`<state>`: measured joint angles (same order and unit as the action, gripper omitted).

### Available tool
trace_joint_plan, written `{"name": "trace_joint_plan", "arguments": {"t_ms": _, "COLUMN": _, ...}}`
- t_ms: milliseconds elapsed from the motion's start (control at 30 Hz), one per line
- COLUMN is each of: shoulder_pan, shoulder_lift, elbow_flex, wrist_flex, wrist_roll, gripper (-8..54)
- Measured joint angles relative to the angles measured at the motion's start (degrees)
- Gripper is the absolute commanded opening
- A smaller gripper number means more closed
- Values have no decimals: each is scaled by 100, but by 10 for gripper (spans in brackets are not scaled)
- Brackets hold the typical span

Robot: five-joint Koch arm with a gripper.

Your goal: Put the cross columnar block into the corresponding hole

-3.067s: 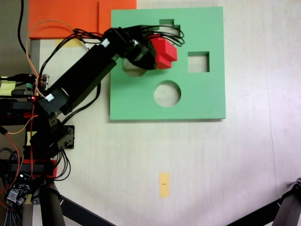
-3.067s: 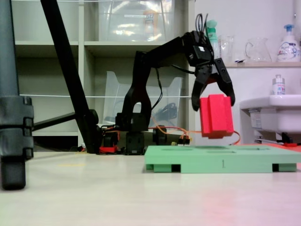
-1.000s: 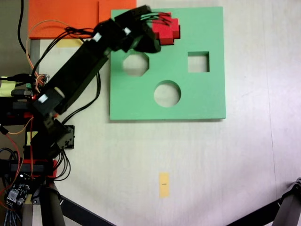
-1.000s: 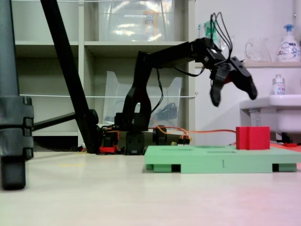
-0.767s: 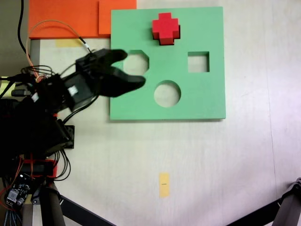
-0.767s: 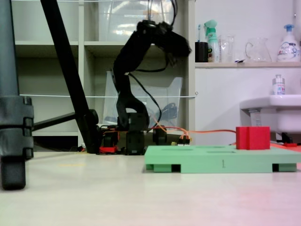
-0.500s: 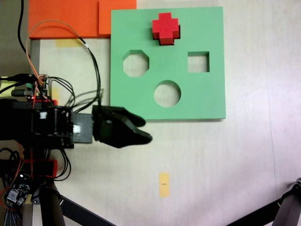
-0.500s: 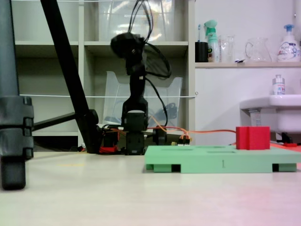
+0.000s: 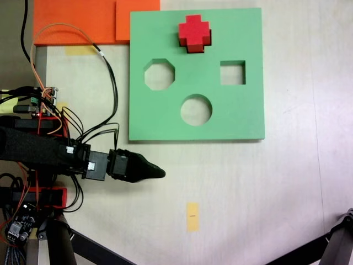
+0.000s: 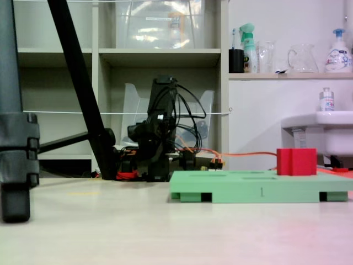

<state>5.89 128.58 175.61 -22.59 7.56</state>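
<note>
The red cross columnar block (image 9: 194,33) stands in the plus-shaped cutout near the far edge of the green board (image 9: 165,118). Seen from the side in a fixed view, the block (image 10: 297,162) sticks up above the board (image 10: 259,191). My gripper (image 9: 160,173) lies low over the bare table in front of the board's near left corner, far from the block. Its jaws taper to one closed point with nothing in them. The folded arm (image 10: 161,110) sits behind the board's left end.
The board also has an octagonal cutout (image 9: 159,74), a square cutout (image 9: 232,72) and a round cutout (image 9: 196,110). Orange foam sheets (image 9: 83,19) lie at the far left. A yellow tag (image 9: 192,216) marks the table. Tripod legs (image 9: 333,243) stand at the near corners.
The gripper let go of the red block in the plus-shaped cutout, then the arm swung back off the board and folded down to the table by its base.
</note>
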Motion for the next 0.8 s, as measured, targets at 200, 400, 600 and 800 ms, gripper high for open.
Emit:
{"name": "trace_joint_plan", "arguments": {"t_ms": 200, "shoulder_pan": -193, "shoulder_lift": 0, "elbow_flex": 9, "wrist_flex": 1345, "wrist_roll": -88, "gripper": 366}}
{"name": "trace_joint_plan", "arguments": {"t_ms": 400, "shoulder_pan": -431, "shoulder_lift": 0, "elbow_flex": 9, "wrist_flex": 2021, "wrist_roll": -237, "gripper": 337}}
{"name": "trace_joint_plan", "arguments": {"t_ms": 600, "shoulder_pan": -431, "shoulder_lift": 0, "elbow_flex": 9, "wrist_flex": 2021, "wrist_roll": -237, "gripper": 337}}
{"name": "trace_joint_plan", "arguments": {"t_ms": 800, "shoulder_pan": -431, "shoulder_lift": 0, "elbow_flex": 9, "wrist_flex": 2021, "wrist_roll": -237, "gripper": 337}}
